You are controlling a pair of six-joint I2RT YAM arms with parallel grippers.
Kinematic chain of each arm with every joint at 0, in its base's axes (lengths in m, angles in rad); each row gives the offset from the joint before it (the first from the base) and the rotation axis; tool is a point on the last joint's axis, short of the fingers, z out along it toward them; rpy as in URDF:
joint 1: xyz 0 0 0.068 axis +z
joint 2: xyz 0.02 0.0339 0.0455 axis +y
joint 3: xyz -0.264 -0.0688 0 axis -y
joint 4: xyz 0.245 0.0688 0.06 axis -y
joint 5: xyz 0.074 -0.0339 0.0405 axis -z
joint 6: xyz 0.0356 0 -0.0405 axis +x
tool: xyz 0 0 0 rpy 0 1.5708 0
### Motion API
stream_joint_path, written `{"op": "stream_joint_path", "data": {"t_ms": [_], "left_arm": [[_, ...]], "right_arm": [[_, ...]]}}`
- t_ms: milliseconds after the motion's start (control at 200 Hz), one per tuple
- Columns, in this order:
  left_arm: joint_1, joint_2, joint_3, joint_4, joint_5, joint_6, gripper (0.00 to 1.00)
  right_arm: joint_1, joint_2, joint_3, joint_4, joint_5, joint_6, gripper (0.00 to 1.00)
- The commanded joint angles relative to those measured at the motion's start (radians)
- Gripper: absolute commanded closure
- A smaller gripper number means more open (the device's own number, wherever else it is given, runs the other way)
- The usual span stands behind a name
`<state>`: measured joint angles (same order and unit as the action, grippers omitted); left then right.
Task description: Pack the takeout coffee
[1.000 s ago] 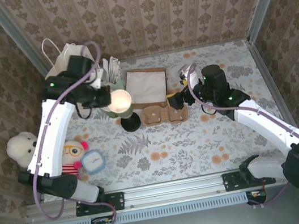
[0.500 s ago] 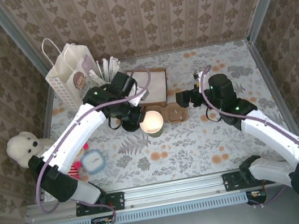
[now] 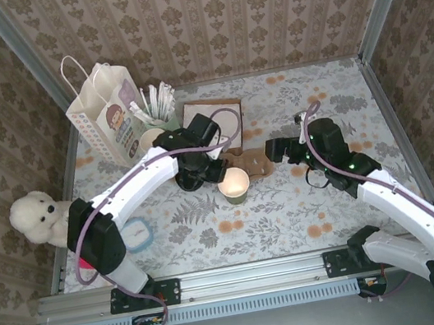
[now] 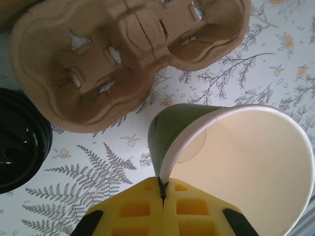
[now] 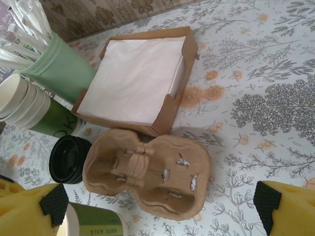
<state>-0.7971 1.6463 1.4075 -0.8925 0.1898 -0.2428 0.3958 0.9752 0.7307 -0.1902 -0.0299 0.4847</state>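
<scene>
Left of the moulded, fibrous pulp carrier (image 4: 133, 54) lies a glossy round black lid (image 4: 19, 142). At the carrier's near edge, the left gripper (image 4: 162, 187) pinches the rim of the olive-green paper cup (image 4: 187, 132), which is lidless and smooth cream inside. Right of the carrier, the right gripper (image 3: 274, 153) gapes wide, empty.

Olive-green paper cup (image 3: 235, 184), lidless, cream inside, mouth up, rim pinched by left tool (image 4: 162, 186), just beside cardboard carrier (image 3: 247, 163).

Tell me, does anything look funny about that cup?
Yes. The olive-green paper cup pinched by its rim in the left pincer has no lid and looks empty inside. A round black plastic lid lies loose on the table beside the empty brown cardboard cup carrier.
</scene>
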Motion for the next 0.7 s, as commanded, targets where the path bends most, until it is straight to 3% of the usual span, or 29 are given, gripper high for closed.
{"op": "stream_joint_path", "data": {"t_ms": [0, 450, 695], "left_arm": [[-0.018, -0.007, -0.026, 0.017, -0.002, 0.004, 1.00], [-0.034, -0.027, -0.118, 0.076, -0.004, 0.043, 0.92], [-0.033, -0.032, -0.109, 0.070, -0.009, 0.026, 0.82]], "right_arm": [[0.001, -0.028, -0.022, 0.008, 0.033, 0.029, 0.00], [0.001, -0.041, -0.046, 0.017, 0.050, 0.029, 0.00], [0.001, -0.039, -0.046, 0.021, 0.050, 0.031, 0.00]]}}
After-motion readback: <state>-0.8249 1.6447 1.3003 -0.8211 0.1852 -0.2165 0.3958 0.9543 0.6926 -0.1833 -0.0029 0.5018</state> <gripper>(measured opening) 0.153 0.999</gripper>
